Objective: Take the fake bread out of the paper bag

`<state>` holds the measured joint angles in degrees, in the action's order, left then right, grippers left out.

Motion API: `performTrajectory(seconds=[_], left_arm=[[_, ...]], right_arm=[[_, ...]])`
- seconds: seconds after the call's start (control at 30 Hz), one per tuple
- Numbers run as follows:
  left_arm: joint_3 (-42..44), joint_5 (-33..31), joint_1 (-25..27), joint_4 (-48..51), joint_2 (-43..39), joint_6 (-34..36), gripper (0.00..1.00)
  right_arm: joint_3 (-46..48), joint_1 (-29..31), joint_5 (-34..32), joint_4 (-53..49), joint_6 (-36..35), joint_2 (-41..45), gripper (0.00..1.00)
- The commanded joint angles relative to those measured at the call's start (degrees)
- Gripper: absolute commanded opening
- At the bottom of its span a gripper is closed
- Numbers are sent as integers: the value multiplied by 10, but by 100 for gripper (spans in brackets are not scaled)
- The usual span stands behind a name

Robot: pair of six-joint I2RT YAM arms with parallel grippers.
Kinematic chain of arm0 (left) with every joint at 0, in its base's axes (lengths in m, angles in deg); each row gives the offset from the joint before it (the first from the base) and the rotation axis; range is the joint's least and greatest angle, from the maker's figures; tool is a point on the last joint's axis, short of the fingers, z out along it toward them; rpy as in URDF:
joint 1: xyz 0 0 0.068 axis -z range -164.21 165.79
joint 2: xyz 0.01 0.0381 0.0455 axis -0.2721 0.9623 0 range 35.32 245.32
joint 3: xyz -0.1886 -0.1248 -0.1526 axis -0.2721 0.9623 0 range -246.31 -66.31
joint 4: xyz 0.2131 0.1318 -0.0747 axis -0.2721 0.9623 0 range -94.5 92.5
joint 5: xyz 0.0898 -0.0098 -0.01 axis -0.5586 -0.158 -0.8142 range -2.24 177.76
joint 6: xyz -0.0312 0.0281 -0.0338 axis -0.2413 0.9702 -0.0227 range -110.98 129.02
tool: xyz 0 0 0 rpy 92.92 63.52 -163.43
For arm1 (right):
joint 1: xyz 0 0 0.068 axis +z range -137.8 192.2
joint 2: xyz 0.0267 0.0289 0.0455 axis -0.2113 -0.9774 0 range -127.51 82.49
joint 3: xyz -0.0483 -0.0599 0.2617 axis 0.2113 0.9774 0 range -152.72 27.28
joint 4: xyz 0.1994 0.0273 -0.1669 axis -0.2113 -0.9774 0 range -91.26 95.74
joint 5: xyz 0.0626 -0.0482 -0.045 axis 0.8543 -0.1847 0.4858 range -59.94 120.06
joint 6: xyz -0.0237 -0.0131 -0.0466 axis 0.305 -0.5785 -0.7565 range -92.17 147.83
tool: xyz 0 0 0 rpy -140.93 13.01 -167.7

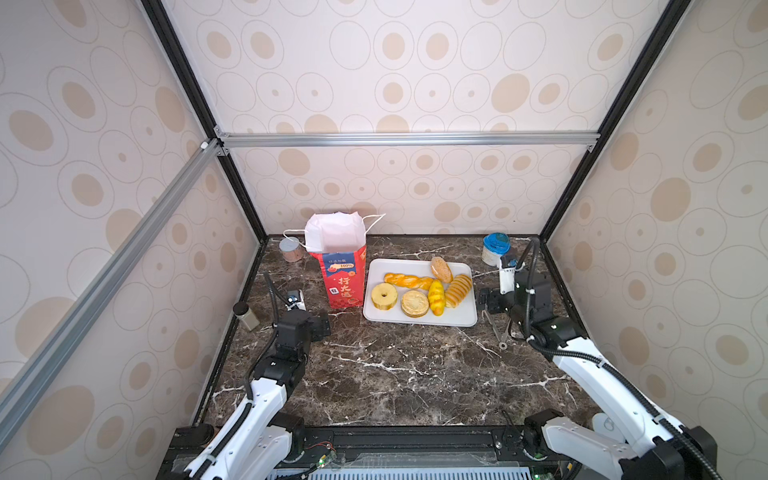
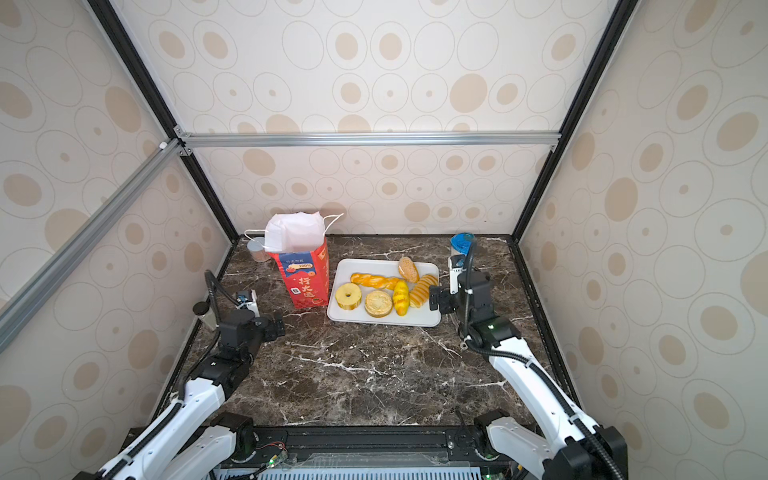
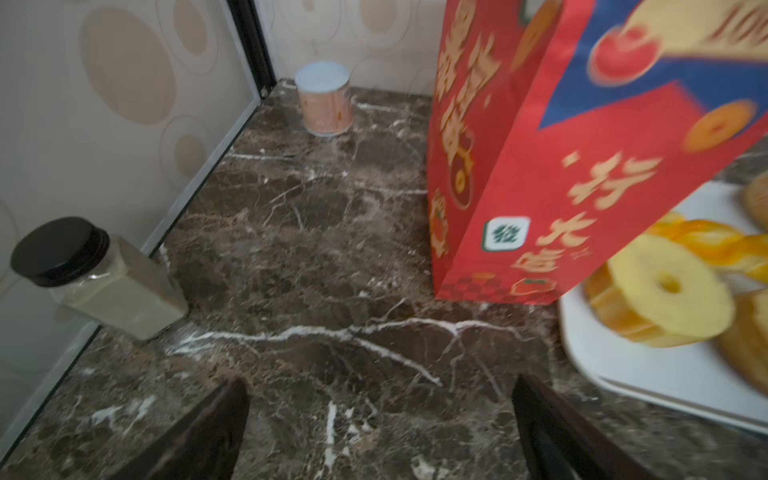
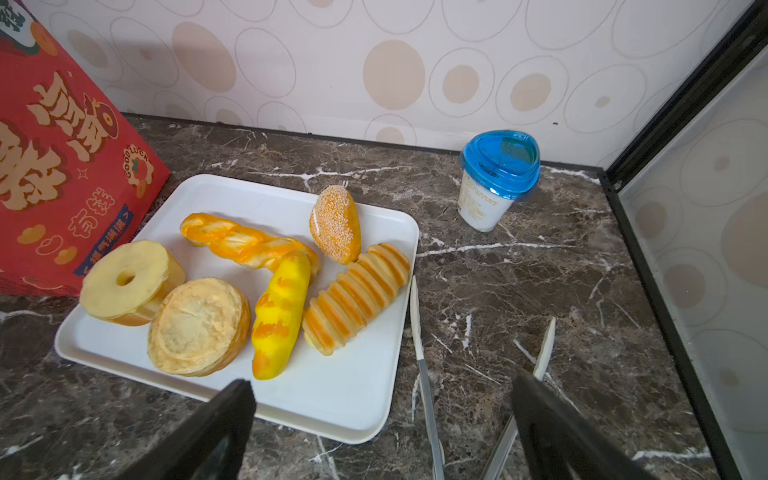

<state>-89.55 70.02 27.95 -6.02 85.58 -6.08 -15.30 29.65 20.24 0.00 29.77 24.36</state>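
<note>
**Both arms raised beside the tray, jaws wide; six breads lie on the tray**

Left arm [image 1: 266, 395]: extends from the near-left base with the elbow raised and the wrist bent level, well above the marble table [image 1: 395, 374]. The left gripper [image 3: 378, 382] points toward the lower near corner of the paper bag [image 1: 344, 282], near it but apart. Its jaws are spread wide with nothing between them.

Right arm [image 1: 582, 357]: runs up the right side, wrist turned inward. The right gripper [image 4: 382, 380] faces the right edge of the white tray [image 1: 415, 322], jaws spread wide and empty. Metal tongs [image 1: 494, 328] lie on the table beneath it.

Paper bag: upright, mouth open, just left of the tray.

Fake bread [image 2: 378, 304]: all six pieces are on the tray.
- Back: twisted braid [image 1: 409, 281] and speckled bun [image 1: 441, 269].
- Front: ring [image 1: 384, 296], flat round bun [image 1: 414, 303], scored oval loaf [image 1: 436, 297] and ridged loaf [image 1: 458, 290].
- The scored oval loaf touches the braid and the ridged loaf.
</note>
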Motion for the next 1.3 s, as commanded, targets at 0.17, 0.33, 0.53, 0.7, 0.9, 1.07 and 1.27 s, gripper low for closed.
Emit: performTrajectory(seconds=[0.17, 0.33, 0.53, 0.7, 0.9, 1.07, 1.27], left_arm=[[74, -119, 7, -297, 80, 65, 100], [111, -126, 7, -366, 106, 85, 99], [150, -126, -6, -581, 196, 130, 100], [126, -109, -30, -653, 271, 139, 100], [98, -70, -59, -728, 362, 130, 100], [66, -27, -73, -688, 386, 133, 100], [110, 12, -77, -757, 390, 131, 100]], right_arm=[[93, -29, -72, 183, -25, 3, 100], [158, -65, -78, 230, -22, -16, 100], [193, -98, -65, 338, -19, -104, 100], [202, -118, -41, 430, -13, -190, 100], [196, -132, -23, 502, -15, -257, 99], [189, -134, -5, 508, -17, -291, 98], [186, -138, -4, 528, -19, -306, 98]])
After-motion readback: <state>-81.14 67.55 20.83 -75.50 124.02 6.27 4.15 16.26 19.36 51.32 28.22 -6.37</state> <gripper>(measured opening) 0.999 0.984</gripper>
